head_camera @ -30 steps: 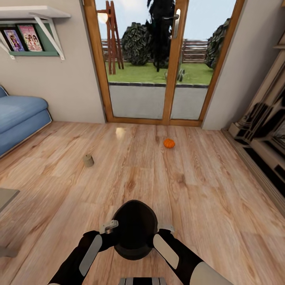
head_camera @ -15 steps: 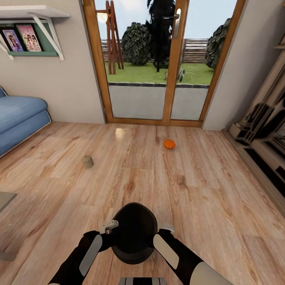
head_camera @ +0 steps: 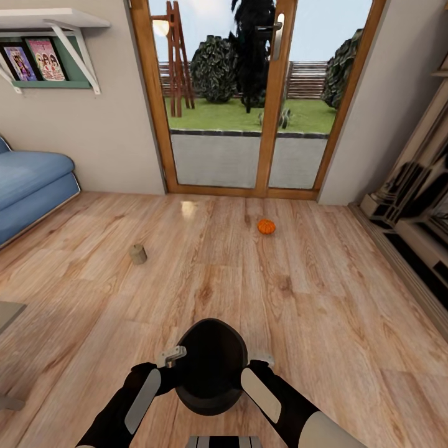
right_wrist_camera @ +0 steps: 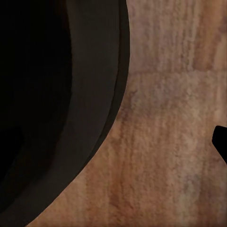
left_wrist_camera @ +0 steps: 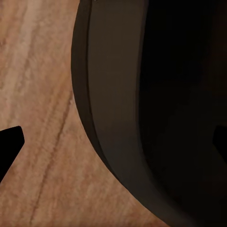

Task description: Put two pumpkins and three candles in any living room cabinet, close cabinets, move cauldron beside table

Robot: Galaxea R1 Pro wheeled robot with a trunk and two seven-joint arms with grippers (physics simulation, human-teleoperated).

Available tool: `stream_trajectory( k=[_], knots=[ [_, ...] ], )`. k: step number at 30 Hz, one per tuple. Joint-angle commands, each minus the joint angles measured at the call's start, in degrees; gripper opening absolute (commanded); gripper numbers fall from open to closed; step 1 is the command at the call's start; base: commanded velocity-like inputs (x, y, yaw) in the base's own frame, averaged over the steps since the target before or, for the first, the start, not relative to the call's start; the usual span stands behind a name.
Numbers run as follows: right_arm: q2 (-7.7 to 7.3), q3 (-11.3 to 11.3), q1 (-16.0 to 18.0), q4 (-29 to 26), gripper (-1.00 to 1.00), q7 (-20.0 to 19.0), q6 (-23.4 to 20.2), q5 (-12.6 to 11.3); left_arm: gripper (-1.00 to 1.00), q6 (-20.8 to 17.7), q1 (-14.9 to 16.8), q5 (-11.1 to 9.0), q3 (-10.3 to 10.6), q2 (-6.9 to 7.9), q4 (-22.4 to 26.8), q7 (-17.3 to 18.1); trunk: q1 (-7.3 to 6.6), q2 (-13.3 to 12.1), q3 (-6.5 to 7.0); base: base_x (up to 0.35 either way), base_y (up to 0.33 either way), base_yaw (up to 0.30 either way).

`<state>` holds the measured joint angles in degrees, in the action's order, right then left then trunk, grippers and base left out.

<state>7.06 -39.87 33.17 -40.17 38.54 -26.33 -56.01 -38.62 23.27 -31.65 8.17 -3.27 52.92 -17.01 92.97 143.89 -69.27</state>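
Straddling the cauldron point(head_camera: 210, 364) rim, left hand point(left_wrist_camera: 113, 142) and right hand point(right_wrist_camera: 113, 137), fingers spread.

Black cauldron point(head_camera: 210, 364) on a warm tan, wood-grained floor point(head_camera: 323, 298); beyond it — an orange pumpkin point(head_camera: 266, 226) and a whitish-grey candle point(head_camera: 138, 254). Left of the cauldron — a blue sofa point(head_camera: 28, 186); orange-brown door frame point(head_camera: 269, 99) behind.

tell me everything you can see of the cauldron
The cauldron is a round black pot with bulging sides and a thick dark rim around a wide mouth, matte and lightless inside. It sits upright between the two arms, close in front of the robot, above the wooden floor. Each wrist view shows one fingertip outside its rim, one inside.
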Motion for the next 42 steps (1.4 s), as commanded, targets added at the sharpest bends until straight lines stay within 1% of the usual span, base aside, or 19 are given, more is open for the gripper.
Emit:
stream_trajectory(
  k=[1,23,29,34,37,40,42],
  knots=[
    [-0.03,-0.21,0.05,-0.07,1.0,0.41,-0.14,-0.33,1.0,-0.13,0.02,-0.6,0.09,0.02,0.08,-0.55,-0.01,0.02,-0.05,0.0,0.0,0.0],
    [-0.03,-0.21,0.05,-0.08,1.0,0.42,-0.13,-0.33,1.0,-0.13,0.0,-0.61,0.09,-0.01,0.08,-0.65,-0.01,0.02,-0.05,0.0,0.0,0.0],
    [-0.03,-0.23,0.05,-0.08,1.0,0.4,-0.1,-0.33,1.0,-0.14,0.02,-0.61,0.09,-0.06,0.08,-0.65,0.14,0.1,-1.38,0.0,0.0,0.0],
    [-0.03,-0.26,0.05,-0.08,1.0,0.38,-0.12,-0.33,1.0,-0.14,-0.01,-0.61,0.09,-0.07,0.08,-0.65,0.14,0.1,-1.38,0.0,0.0,0.0],
    [-0.01,-0.28,0.05,-0.08,1.0,-0.47,-0.11,-0.3,1.0,-0.14,0.01,-0.61,0.09,-0.07,0.08,-0.65,0.14,0.1,-1.38,0.0,0.0,0.0],
    [-0.04,-0.27,0.05,-0.03,1.0,-4.26,-0.11,-0.24,1.0,-0.14,0.0,-0.61,0.09,-0.07,0.08,-0.65,0.14,0.1,-1.38,0.0,0.0,0.0],
    [-0.08,-0.26,0.05,-0.01,1.0,-5.29,-0.12,-0.08,1.0,-0.14,0.01,-0.61,0.09,-0.07,0.08,-0.65,0.14,0.1,-1.38,0.0,0.0,0.0]
  ],
)
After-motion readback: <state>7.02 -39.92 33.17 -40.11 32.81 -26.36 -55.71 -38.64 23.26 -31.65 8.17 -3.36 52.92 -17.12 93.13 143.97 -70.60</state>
